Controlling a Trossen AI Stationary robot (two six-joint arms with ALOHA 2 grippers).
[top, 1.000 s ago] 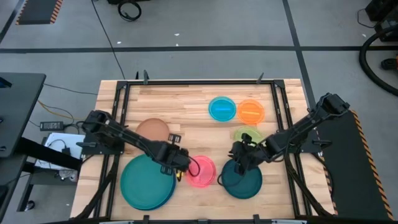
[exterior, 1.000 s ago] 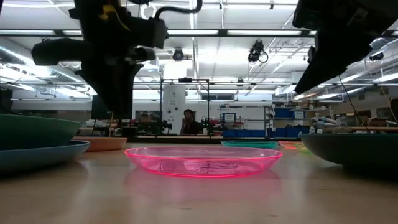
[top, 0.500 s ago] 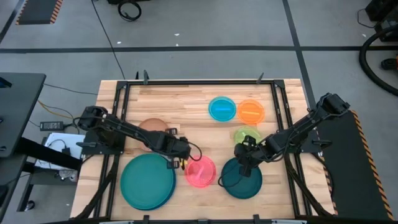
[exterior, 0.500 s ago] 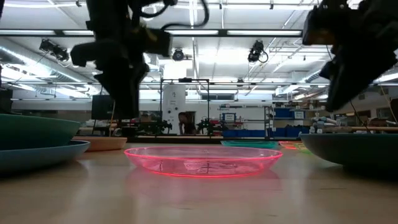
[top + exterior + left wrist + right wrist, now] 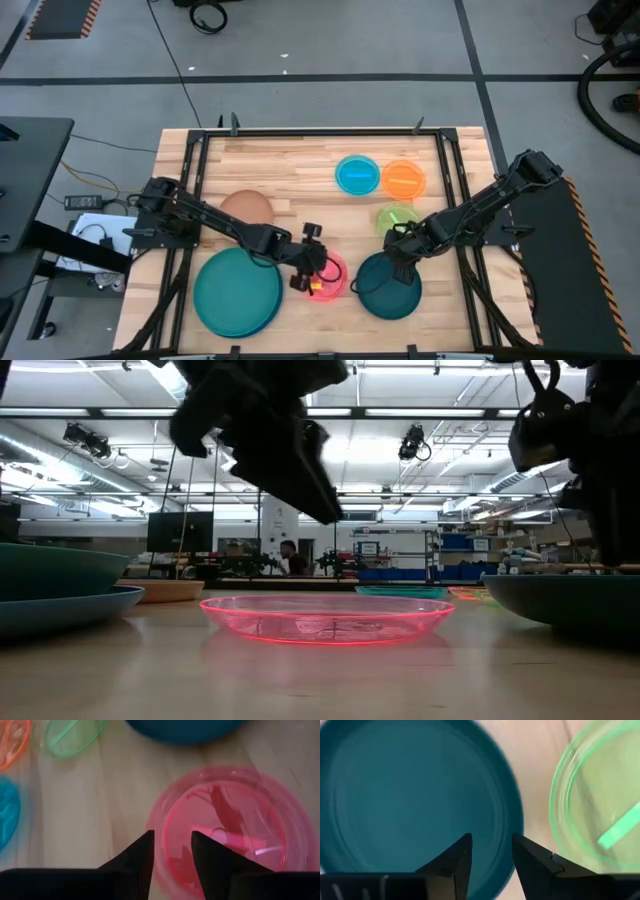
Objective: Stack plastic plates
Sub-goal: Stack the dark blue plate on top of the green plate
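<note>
The pink plate (image 5: pixel 332 277) (image 5: pixel 325 618) lies flat near the table's near edge. My left gripper (image 5: pixel 312 270) (image 5: pixel 172 855) hangs open above its left rim (image 5: pixel 160 820), tilted and clear of it in the low view (image 5: pixel 322 508). The medium dark teal plate (image 5: pixel 390 290) (image 5: pixel 395 795) sits right of the pink one. My right gripper (image 5: pixel 398 258) (image 5: pixel 492 857) is open above its far rim, with the translucent green plate (image 5: pixel 397 216) (image 5: pixel 590 795) just beyond. The large teal plate (image 5: pixel 238 292) rests on the blue one.
The tan-brown plate (image 5: pixel 247 208) lies far of the large teal one. Cyan (image 5: pixel 357 175) and orange (image 5: pixel 403 180) plates sit side by side toward the far edge. A black frame rail (image 5: pixel 300 132) borders the table. Bare wood lies at the centre.
My left gripper has swung from over the large teal plate's right edge toward the table's right, ending above the pink plate's left rim, and has tipped to a slant. My right gripper has shifted slightly toward the right edge. The plates have not moved.
</note>
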